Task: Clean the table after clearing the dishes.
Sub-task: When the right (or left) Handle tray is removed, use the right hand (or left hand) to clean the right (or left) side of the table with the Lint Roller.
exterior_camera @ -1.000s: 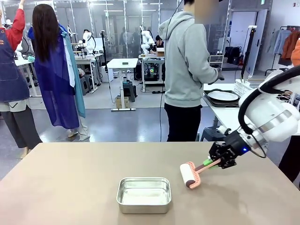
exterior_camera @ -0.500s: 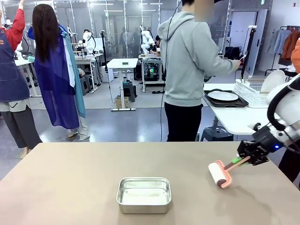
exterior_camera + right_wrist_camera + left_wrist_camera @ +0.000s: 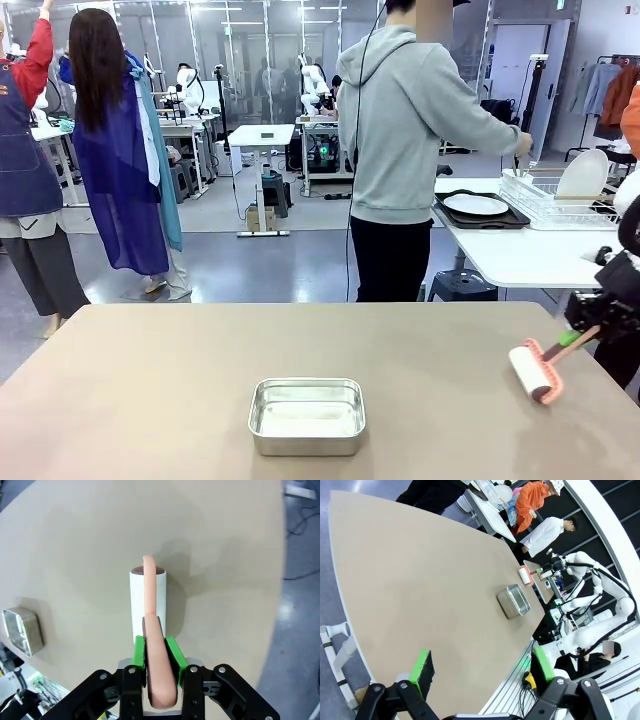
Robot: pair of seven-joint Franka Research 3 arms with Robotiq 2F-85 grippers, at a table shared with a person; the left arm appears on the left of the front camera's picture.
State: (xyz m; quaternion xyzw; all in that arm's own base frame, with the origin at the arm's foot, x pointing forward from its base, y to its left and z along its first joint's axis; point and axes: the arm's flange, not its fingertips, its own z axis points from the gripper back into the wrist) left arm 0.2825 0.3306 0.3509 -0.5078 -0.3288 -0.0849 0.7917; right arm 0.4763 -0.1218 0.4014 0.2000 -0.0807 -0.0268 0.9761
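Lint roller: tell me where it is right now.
In the front view the lint roller lies on the table near its right edge, handle clamped in the right gripper, well right of the metal tin.

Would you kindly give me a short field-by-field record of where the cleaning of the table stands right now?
table: taupe top, metal tin still on it
right gripper: shut on the roller's handle
roller: white drum on the table near its right edge
left gripper: open, holding nothing, above the table edge
metal tin: near the front edge, middle
person: at the side table, back turned
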